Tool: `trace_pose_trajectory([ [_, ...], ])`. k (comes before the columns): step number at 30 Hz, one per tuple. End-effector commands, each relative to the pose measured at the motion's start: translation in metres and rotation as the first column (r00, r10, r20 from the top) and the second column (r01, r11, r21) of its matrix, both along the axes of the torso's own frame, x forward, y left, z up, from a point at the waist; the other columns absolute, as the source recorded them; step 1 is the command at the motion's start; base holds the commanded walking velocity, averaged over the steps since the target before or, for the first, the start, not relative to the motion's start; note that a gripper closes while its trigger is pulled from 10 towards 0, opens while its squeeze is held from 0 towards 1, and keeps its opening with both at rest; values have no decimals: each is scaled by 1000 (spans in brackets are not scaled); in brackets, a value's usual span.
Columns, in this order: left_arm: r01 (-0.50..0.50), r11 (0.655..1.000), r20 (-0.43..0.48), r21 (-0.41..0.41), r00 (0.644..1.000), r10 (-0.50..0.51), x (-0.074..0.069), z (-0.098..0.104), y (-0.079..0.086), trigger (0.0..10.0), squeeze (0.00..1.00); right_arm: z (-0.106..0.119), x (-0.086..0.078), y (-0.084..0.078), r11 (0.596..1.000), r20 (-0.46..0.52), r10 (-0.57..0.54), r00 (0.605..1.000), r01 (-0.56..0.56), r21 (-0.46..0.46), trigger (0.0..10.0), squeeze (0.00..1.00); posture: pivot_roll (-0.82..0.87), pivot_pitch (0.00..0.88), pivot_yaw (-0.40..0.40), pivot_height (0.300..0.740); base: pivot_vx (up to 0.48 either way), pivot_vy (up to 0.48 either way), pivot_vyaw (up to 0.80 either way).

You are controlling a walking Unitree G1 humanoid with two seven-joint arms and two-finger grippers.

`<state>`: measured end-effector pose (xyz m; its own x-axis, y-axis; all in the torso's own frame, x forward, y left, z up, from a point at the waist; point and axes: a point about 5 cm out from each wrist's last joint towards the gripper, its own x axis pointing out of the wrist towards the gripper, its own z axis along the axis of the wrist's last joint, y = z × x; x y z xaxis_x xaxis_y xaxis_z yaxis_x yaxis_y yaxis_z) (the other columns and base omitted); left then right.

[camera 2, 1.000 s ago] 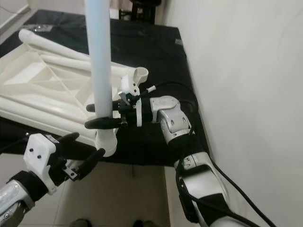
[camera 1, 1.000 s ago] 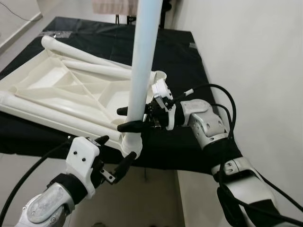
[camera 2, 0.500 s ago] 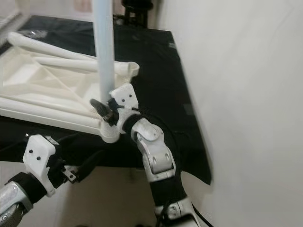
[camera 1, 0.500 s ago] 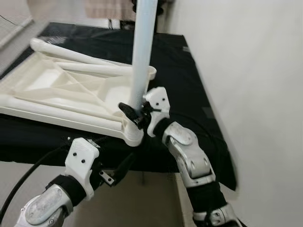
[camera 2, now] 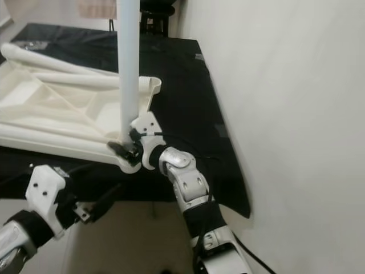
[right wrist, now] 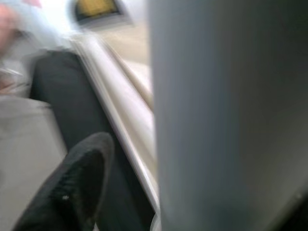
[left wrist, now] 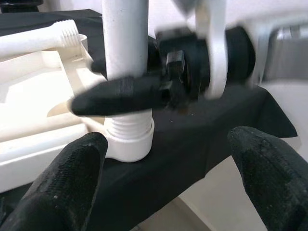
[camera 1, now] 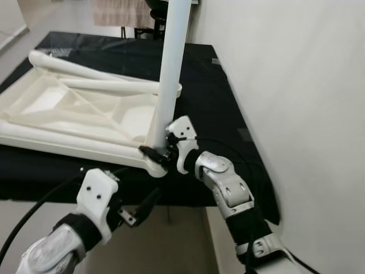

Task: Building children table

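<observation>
A white children's table top (camera 1: 85, 111) lies upside down on a black-covered surface (camera 1: 217, 103). One white leg (camera 1: 171, 63) stands upright in the near right corner socket (left wrist: 129, 142), its threaded end just above the rim. My right gripper (camera 1: 158, 153) is open around this leg just above the socket, one black finger (left wrist: 115, 94) crossing in front of it. My left gripper (camera 1: 140, 206) hangs open just in front of the surface's front edge, near that corner, with nothing between its fingers (left wrist: 72, 173).
Three more white legs (camera 1: 74, 65) (camera 1: 108, 85) lie on the upturned top. An open socket (camera 1: 174, 88) sits at the far right corner. A white wall (camera 1: 296, 114) runs close along the right. Pale floor (camera 1: 171, 240) lies below the front edge.
My right gripper has slid down the upright leg to just above the socket, and its forearm has swung lower and nearer. The camera has shifted. The left gripper has barely moved.
</observation>
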<state>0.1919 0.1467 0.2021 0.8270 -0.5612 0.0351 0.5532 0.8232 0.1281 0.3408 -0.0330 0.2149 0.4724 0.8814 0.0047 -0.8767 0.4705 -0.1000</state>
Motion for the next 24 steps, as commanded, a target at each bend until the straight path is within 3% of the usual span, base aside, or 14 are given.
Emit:
trace_pose_trajectory([
  [1,8,1000,-12,-4,1000,-8,0,-2,-1,10000,0,12,-3,3,995,45,97,994,-98,32,10000,788,158,198,-148,740,0,0,0],
  [2,8,1000,-12,-4,1000,-8,0,-2,-1,10000,0,12,-3,3,995,45,97,994,-98,32,10000,788,158,198,-148,740,0,0,0],
  [3,8,1000,-12,-5,1000,-8,0,-3,-1,10000,0,16,-5,4,983,65,179,982,-181,22,10000,0,165,197,-149,740,0,0,0],
  [4,7,1000,-11,-5,1000,-7,-1,-2,-1,10000,0,19,-7,4,954,87,299,950,-298,-23,10000,0,173,198,-149,740,0,0,0],
  [5,7,1000,-11,-5,1000,-7,-1,-2,-1,10000,0,19,-7,4,954,87,299,950,-298,-23,10000,0,173,198,-149,740,0,0,0],
  [6,5,1000,-9,-5,1000,-6,-1,-1,-1,10000,0,21,-9,4,918,103,397,912,-391,-72,10000,0,180,199,-148,740,0,0,0],
  [8,3,1000,-8,-5,1000,-3,-1,-1,-1,10000,0,24,-6,1,874,98,481,871,-469,-129,10000,0,189,200,-147,740,0,0,0],
  [13,0,1000,-8,-1,1000,0,-3,0,0,10000,0,31,6,-3,869,80,488,869,-475,-139,10000,0,199,204,-151,740,0,0,0],
  [14,-4,1000,-7,0,1000,4,-4,0,0,10000,0,33,7,-4,864,70,496,865,-485,-133,0,0,199,207,-151,740,0,0,0],
  [24,-5,1000,-11,-4,1000,4,-5,-1,0,10000,0,29,12,-14,837,29,532,846,-520,-171,0,0,190,213,-150,740,0,0,0],
])
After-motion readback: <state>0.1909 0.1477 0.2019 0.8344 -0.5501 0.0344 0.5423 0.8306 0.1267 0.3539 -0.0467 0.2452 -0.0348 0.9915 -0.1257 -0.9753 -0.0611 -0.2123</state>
